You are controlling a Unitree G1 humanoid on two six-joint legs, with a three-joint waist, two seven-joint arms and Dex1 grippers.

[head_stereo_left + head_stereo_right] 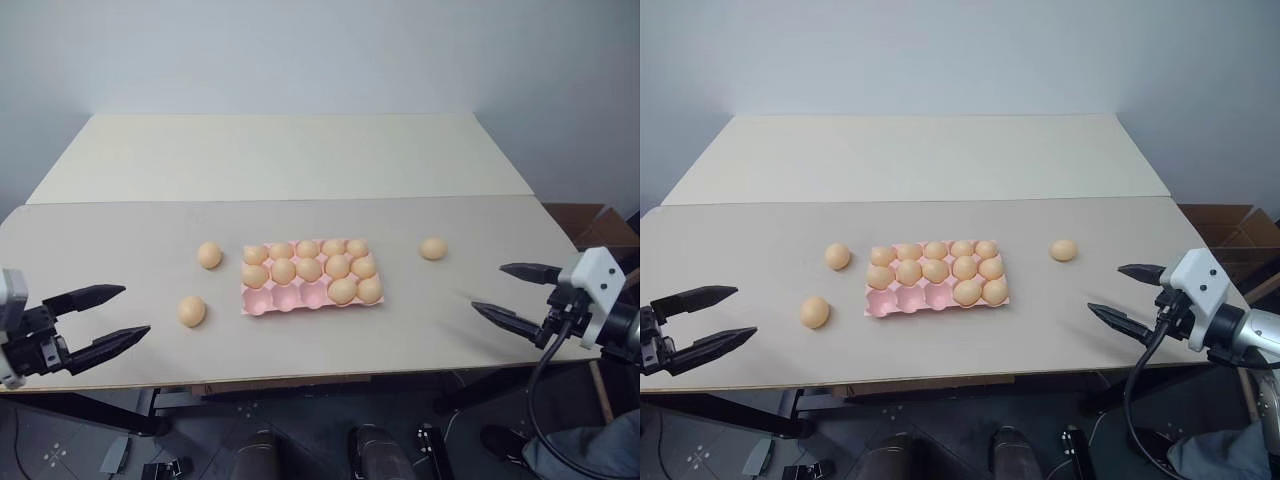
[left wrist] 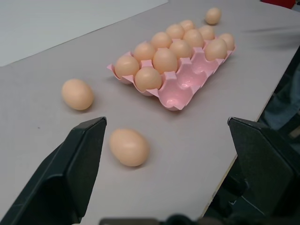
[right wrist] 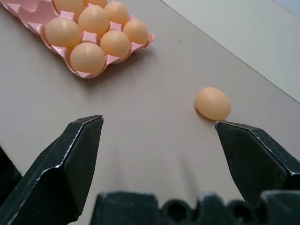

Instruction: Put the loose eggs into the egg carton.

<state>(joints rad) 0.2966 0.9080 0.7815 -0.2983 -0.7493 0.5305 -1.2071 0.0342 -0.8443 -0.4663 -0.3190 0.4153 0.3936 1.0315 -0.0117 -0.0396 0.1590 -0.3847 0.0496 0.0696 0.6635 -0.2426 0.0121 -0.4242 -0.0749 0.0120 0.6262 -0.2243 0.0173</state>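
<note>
While both hands hang wide open and empty, the left hand (image 1: 110, 318) and right hand (image 1: 503, 291) flank the egg carton (image 1: 268, 301) mid-surface (image 1: 120, 240), three near cups bare; two loose eggs (image 1: 191, 311) lie left, one (image 1: 433, 248) right.

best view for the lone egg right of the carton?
Right wrist view: the loose egg lies close and unblocked just beyond one fingertip of the open right gripper. Both eye views show it small, right of the egg carton. Left wrist view shows it tiny, beyond the carton.
</note>
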